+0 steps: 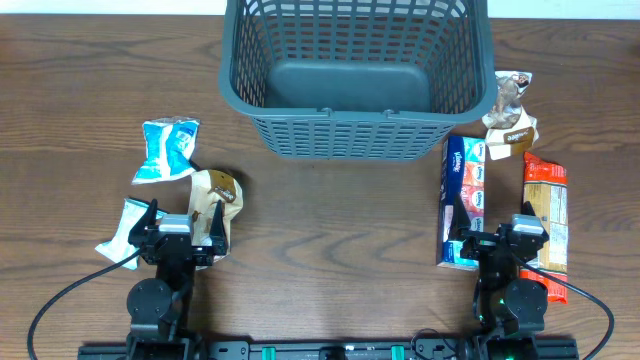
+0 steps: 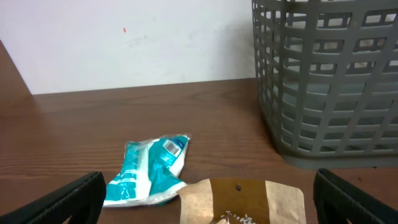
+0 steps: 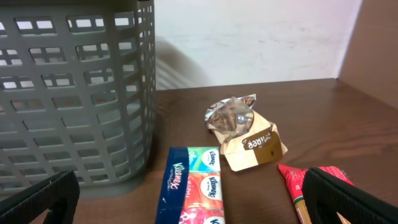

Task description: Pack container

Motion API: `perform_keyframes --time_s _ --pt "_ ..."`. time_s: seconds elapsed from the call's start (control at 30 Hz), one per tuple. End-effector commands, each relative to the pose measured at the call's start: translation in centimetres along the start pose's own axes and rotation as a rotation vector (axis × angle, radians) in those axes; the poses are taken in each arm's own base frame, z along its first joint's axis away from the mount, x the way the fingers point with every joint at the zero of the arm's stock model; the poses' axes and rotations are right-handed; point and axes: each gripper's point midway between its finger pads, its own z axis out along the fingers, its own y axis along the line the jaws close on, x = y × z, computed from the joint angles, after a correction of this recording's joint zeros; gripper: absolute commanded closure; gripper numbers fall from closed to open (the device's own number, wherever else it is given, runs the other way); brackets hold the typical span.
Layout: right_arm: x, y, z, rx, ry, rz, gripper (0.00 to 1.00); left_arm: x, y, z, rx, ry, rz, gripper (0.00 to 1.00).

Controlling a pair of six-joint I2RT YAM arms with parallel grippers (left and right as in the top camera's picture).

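Observation:
The dark grey lattice basket (image 1: 355,75) stands at the back middle of the table, nothing in it; it also shows in the left wrist view (image 2: 329,81) and the right wrist view (image 3: 74,93). My left gripper (image 1: 178,238) is open near the front left, its fingers either side of a brown paper packet (image 2: 242,202), not touching it. A teal-and-white packet (image 2: 152,171) lies beyond. My right gripper (image 1: 510,240) is open at the front right over a Kleenex tissue multipack (image 3: 193,186), with a red packet (image 3: 305,186) under its right finger.
A brown-and-silver snack packet (image 3: 242,134) lies behind the tissues, right of the basket. A second teal-and-white packet (image 1: 125,230) lies left of my left gripper. A white wall stands behind the table.

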Motion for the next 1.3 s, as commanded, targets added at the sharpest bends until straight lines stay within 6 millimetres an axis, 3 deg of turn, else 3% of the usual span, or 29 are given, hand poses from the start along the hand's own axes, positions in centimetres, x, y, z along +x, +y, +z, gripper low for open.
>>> perform_keyframes --time_s 0.0,0.57,0.73,0.97,1.1,1.27 --pt "0.1 0.0 0.0 0.001 0.001 0.013 0.01 1.6 0.1 0.0 -0.013 0.053 0.01 0.01" --pt "-0.1 0.6 -0.1 -0.031 0.003 0.071 0.01 1.6 0.1 0.0 -0.014 0.053 0.01 0.01" --pt "-3.6 1.9 -1.2 -0.105 0.031 0.109 0.01 1.6 0.1 0.0 -0.013 0.053 0.01 0.01" --pt "-10.0 1.7 -2.9 -0.075 0.268 0.056 0.01 1.6 0.1 0.0 -0.013 0.053 0.01 0.01" --pt "-11.2 1.9 -3.6 -0.062 0.499 0.033 0.01 1.6 0.1 0.0 -0.013 0.053 0.01 0.01" --pt "-10.7 1.6 -5.3 -0.029 0.783 0.002 0.01 1.6 0.1 0.0 -0.013 0.053 0.01 0.01"
